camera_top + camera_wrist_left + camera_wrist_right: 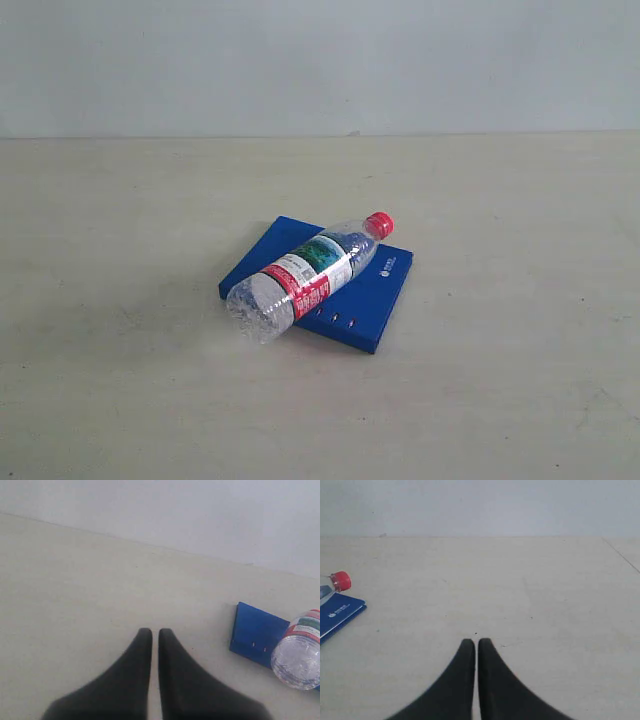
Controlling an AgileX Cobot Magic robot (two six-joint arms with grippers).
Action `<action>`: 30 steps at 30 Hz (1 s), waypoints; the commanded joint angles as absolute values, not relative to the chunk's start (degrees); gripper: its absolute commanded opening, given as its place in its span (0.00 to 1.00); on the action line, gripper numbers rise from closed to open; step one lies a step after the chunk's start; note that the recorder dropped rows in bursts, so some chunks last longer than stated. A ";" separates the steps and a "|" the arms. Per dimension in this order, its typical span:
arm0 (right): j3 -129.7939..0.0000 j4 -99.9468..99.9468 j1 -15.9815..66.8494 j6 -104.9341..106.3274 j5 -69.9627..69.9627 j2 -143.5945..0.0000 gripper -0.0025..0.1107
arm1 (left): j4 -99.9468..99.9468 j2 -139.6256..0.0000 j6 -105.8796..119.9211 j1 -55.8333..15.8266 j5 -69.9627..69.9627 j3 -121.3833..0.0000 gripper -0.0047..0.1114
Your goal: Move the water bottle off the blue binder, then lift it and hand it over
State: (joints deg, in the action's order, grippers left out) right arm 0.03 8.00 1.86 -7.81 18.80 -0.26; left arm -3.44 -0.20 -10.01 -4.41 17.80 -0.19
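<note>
The water bottle (308,276) lies on its side across the blue binder (376,298), red cap toward the back right, clear base hanging over the binder's front left edge. In the left wrist view the bottle's base (298,657) and a corner of the binder (255,634) show off to one side of my left gripper (155,632), which is shut and holds nothing. The right wrist view catches the red cap (341,580) and a binder corner (339,613), well apart from my right gripper (476,642), also shut and empty. Neither arm appears in the exterior view.
The beige table (120,380) runs back to a pale wall (320,60). A faint seam (621,555) crosses the table at one side in the right wrist view. Nothing else stands on the table.
</note>
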 commanded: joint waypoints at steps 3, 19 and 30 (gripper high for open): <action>0.00 8.38 1.91 -7.42 14.30 0.00 0.02 | -4.02 0.00 -10.25 -4.61 17.56 0.00 0.08; 0.00 7.34 1.91 -8.43 -6.08 0.00 0.02 | -4.02 0.00 -10.25 -4.61 17.56 0.00 0.08; 0.00 1.16 1.91 -23.94 -13.68 0.00 0.02 | -4.02 0.00 -10.25 -4.61 17.56 0.00 0.08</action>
